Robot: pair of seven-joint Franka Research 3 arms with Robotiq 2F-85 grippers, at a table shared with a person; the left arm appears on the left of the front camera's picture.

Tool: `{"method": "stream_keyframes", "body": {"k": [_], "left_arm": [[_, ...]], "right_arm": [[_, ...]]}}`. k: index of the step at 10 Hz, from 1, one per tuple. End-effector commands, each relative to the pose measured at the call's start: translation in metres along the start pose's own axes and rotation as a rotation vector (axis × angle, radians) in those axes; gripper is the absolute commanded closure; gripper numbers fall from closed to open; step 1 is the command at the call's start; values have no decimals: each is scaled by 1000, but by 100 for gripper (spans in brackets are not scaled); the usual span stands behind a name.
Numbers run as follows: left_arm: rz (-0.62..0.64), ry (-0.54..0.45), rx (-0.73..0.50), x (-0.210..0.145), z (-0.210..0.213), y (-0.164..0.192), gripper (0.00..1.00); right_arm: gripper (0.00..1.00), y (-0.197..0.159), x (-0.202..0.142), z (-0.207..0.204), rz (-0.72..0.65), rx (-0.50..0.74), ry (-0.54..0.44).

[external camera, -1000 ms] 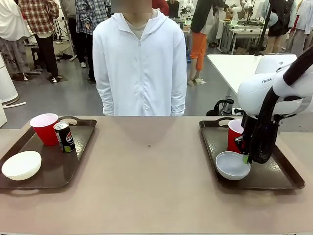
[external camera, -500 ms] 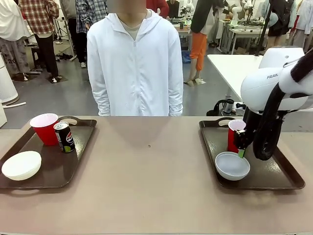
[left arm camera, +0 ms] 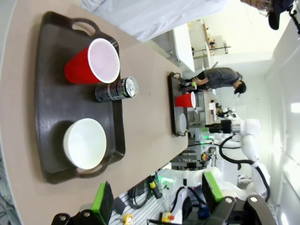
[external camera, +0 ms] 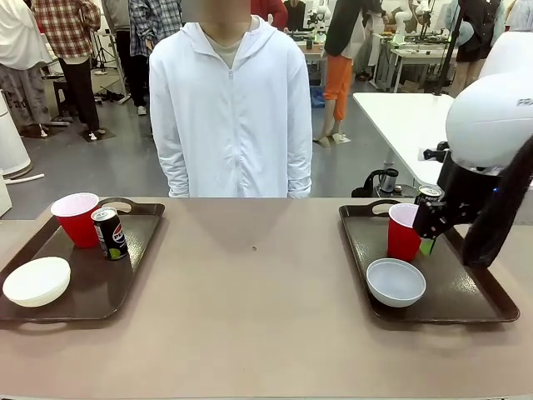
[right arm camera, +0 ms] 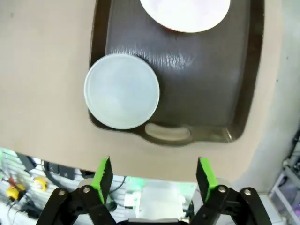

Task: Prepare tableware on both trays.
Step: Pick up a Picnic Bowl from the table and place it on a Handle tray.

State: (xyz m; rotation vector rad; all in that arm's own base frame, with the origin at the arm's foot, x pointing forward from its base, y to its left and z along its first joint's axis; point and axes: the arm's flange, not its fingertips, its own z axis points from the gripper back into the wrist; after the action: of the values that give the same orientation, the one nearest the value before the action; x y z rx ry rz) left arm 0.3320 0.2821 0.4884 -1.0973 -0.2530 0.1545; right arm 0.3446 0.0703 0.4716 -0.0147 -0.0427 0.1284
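Right gripper (right arm camera: 153, 180) wide open, empty, above grey-blue bowl (right arm camera: 122, 91) and cup (right arm camera: 185, 14) on right tray (right arm camera: 241, 84). Left gripper (left arm camera: 157, 199) also spread, holding nothing, beyond it left tray (left arm camera: 47, 93) already set. Both trays apparently near complete; right can (external camera: 429, 193) half hidden.
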Motion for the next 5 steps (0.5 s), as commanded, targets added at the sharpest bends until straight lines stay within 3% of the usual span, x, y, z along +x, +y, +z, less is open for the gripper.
{"method": "stream_keyframes", "body": {"k": [1,2,5], "left_arm": [[-7,-2,-10,0,3,-2,0],[-7,-2,-10,0,3,-2,0],[-7,-2,-10,0,3,-2,0]], "right_arm": [[0,7,-23,10,28,-25,-24],[0,7,-9,8,19,-46,-50],[0,4,-12,12,10,-8,-13]]}}
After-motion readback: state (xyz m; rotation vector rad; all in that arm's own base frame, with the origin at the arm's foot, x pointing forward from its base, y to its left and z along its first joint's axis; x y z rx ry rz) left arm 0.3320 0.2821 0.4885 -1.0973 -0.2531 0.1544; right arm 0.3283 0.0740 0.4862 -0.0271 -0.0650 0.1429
